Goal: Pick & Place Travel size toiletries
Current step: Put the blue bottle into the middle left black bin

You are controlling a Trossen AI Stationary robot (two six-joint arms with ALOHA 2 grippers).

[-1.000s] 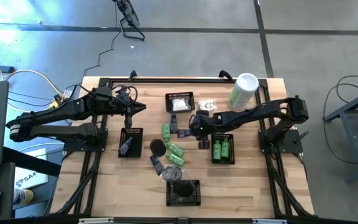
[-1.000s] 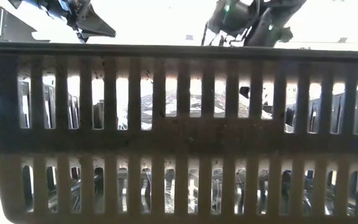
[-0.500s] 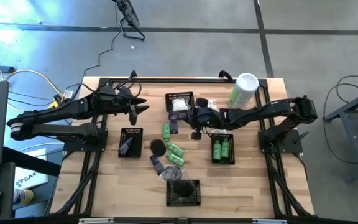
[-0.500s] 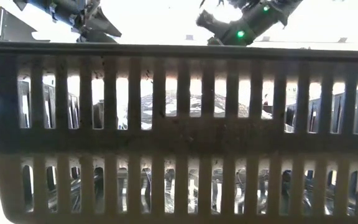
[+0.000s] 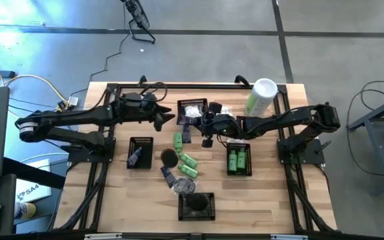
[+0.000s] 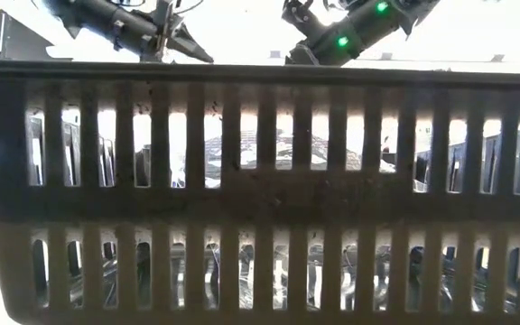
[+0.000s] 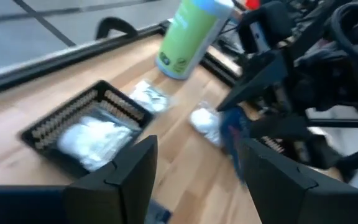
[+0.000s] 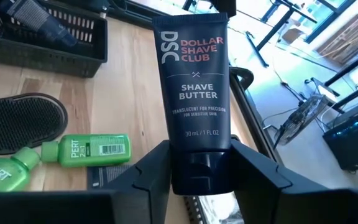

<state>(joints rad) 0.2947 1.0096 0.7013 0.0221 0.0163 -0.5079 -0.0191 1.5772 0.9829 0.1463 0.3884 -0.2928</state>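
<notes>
My right gripper (image 5: 209, 129) hovers over the table's middle, shut on a black "Shave Butter" tube (image 8: 193, 81). My left gripper (image 5: 167, 118) is open and empty in the air left of the far black basket (image 5: 193, 110), which holds white packets (image 7: 95, 137). Green bottles (image 5: 184, 152), a dark round piece (image 5: 169, 157) and a black tube (image 5: 185, 133) lie loose on the wood. More white packets (image 7: 204, 121) lie right of the far basket. The low view shows both grippers (image 6: 183, 45) (image 6: 301, 41) only above a basket wall. My right gripper pinches the tube's black cap end (image 8: 194, 171) between its two fingers (image 8: 151, 174). It comes from the table's right, slanting slightly down. The tube sticks out past the fingertips with its label toward the wrist camera, lifted clear of the table.
A tall pale-green canister (image 5: 261, 97) stands at the far right. A left basket (image 5: 139, 152) holds a black tube, a right basket (image 5: 239, 160) holds green bottles, and a near basket (image 5: 197, 205) holds dark pieces. The near basket's wall (image 6: 260, 190) fills the low view.
My left gripper has moved toward the table's right, closer to the far basket, rolled about its own axis and opened. My right gripper has risen and tipped up toward level, and the black tube it holds has moved up, away from the table.
</notes>
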